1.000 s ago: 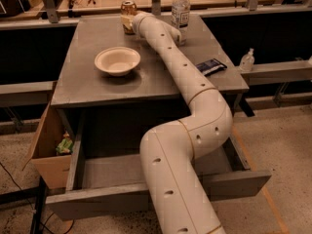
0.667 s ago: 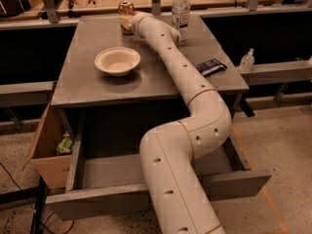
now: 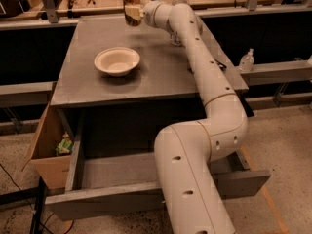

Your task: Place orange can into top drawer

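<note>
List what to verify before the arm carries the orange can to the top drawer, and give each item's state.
1. Tool is at the orange can, near the table's far edge: ok.
2. Can is secure in the tool: ok.
3. Top drawer is pulled open and bare floor shows in it: ok.
4. A straight path is free: not ok. The bowl sits on the table between the can and the drawer, so the can probably has to pass above or beside it.
5. Drop spot is free: ok on the drawer's left part. The arm's elbow covers the right part.
</note>
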